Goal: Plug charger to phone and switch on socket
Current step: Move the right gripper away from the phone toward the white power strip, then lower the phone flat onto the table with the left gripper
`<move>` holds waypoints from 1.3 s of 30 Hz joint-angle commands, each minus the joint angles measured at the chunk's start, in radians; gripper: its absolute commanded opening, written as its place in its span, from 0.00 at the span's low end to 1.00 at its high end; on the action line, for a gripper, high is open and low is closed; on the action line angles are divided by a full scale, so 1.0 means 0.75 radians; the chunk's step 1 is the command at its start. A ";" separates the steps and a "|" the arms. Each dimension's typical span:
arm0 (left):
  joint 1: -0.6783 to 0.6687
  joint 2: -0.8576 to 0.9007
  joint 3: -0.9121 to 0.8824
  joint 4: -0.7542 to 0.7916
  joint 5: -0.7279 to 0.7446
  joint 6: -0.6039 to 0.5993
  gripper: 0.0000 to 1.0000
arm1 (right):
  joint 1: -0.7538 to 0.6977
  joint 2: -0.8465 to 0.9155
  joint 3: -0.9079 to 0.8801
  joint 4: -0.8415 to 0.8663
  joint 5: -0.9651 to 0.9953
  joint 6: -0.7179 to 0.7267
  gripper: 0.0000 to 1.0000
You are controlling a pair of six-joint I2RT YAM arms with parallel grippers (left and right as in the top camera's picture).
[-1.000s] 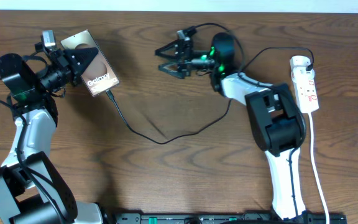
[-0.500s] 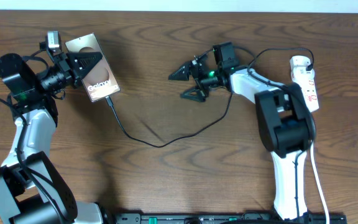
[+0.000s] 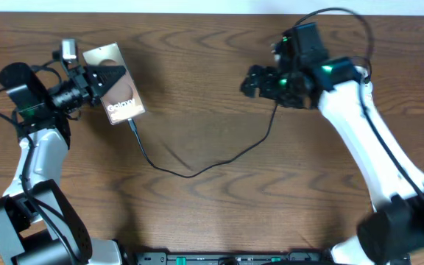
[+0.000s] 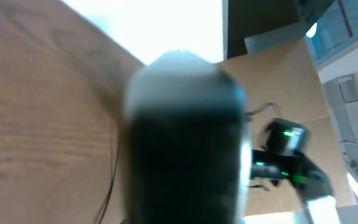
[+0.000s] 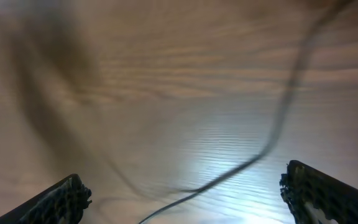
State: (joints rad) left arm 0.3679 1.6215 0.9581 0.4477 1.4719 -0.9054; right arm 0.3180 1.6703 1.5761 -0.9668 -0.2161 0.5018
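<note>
Over the wooden surface (image 3: 212, 221) our right fingers (image 5: 64, 199) — wide apart, empty — have swung toward the hidden socket, left fingers (image 3: 107, 73) holding the phone (image 3: 122, 103), charger (image 3: 197, 168) seemingly plugged, so we judge laying the phone down comes next.

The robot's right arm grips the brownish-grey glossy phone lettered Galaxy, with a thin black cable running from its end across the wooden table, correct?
No: the left gripper grips the brownish-grey glossy phone, as the overhead view shows; the right gripper is open and empty. The thin black cable does run from its end across the wooden table.
</note>
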 commanded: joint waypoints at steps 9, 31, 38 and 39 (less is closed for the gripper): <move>-0.165 -0.017 0.010 -0.888 -0.638 0.659 0.07 | 0.006 -0.283 0.016 -0.223 0.282 -0.042 0.99; -0.337 0.325 0.008 -1.072 -1.122 0.798 0.07 | 0.006 -0.307 0.016 -0.332 0.284 -0.042 0.99; -0.337 0.347 0.008 -1.013 -1.045 0.798 0.07 | 0.006 -0.307 0.015 -0.334 0.286 -0.043 0.99; -0.337 0.347 0.008 -1.015 -1.045 0.798 0.07 | 0.006 -0.307 0.016 -0.334 0.286 -0.043 0.99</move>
State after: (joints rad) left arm 0.1196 1.8595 0.9562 -0.3099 0.6811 -0.3164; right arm 0.3180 1.4517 1.5764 -1.2133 -0.0177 0.4850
